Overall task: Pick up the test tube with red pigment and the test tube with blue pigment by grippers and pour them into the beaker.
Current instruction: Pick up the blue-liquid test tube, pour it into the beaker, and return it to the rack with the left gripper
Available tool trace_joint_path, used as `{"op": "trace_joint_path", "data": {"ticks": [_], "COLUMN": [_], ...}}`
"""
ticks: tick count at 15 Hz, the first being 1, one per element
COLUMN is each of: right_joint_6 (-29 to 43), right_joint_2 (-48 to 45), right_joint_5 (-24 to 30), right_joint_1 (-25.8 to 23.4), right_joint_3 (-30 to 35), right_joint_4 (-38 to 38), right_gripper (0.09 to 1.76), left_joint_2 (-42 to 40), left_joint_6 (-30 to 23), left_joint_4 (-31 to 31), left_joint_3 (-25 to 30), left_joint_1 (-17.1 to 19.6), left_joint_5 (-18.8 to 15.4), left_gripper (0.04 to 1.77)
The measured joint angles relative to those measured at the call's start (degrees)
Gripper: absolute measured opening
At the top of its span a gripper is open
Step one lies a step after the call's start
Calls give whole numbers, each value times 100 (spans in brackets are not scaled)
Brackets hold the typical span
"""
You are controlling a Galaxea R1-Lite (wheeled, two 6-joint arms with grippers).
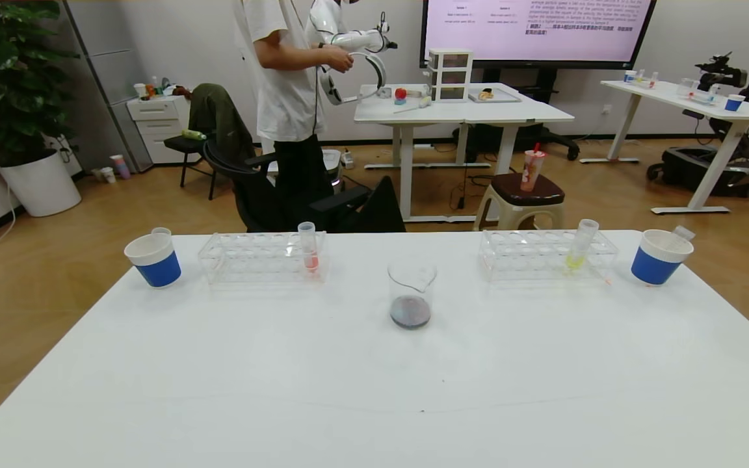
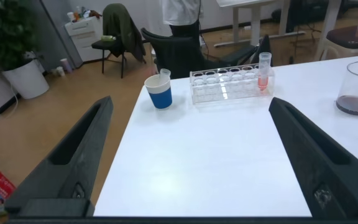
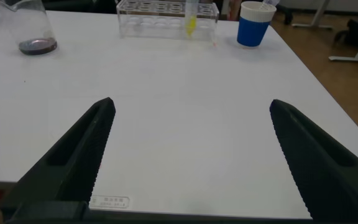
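1. White tabletop [image 1: 283, 390] in an open office. Desks, a wall screen and a standing person are at 12 o'clock, well beyond the far edge.
2. My left gripper [image 2: 190, 102] has its jaws spread wide and holds nothing. My right gripper [image 3: 190, 102] is the same, wide apart and empty. Both hang over bare table at the 6 o'clock side.
3. The small clear glass beaker with a pouring spout [image 1: 411, 292] stands at 12 o'clock with dark purplish liquid in its bottom.
4. The clear plastic tube rack on the left [image 1: 251, 260], at 11 o'clock, holds one slim tube of coral-pink liquid [image 1: 309, 250]. The matching rack on the right [image 1: 530, 257], at 1 o'clock, holds a tube of yellow-green liquid [image 1: 579, 247].
5. The blue-and-white paper cup at 10 o'clock [image 1: 155, 263] holds a slim clear tube [image 1: 161, 231]. The like cup at 2 o'clock [image 1: 657, 260] holds another tilted tube [image 1: 682, 233]. I cannot see pigment in either. Judgement: these are the red and blue tubes, already poured.
6. Handling: the tubes are light, smooth and slippery, so I would pinch one mid-length, gently. The beaker is fragile and tips easily.
7. Room: open table from 3 through 9 o'clock. The cups sit near the side edges.
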Motion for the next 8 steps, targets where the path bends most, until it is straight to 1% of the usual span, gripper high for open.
{"op": "trace_joint_path", "data": {"ticks": [2, 5, 6, 8], "right_joint_6": [2, 0, 0, 0], "right_joint_2": [0, 0, 0, 0], "right_joint_5": [0, 0, 0, -2], "right_joint_1": [0, 0, 0, 0], "right_joint_3": [0, 0, 0, 0], "right_joint_4": [2, 2, 2, 0], "right_gripper": [174, 174, 174, 174], "left_joint_2": [-575, -1462, -1679, -1902], "left_joint_6": [9, 20, -16, -151], "left_joint_4": [52, 20, -226, -941], "left_joint_3": [302, 967, 1314, 2103], "left_joint_1": [218, 333, 356, 377], "left_joint_5": [-207, -719, -800, -870], "left_gripper": [175, 175, 175, 175]}}
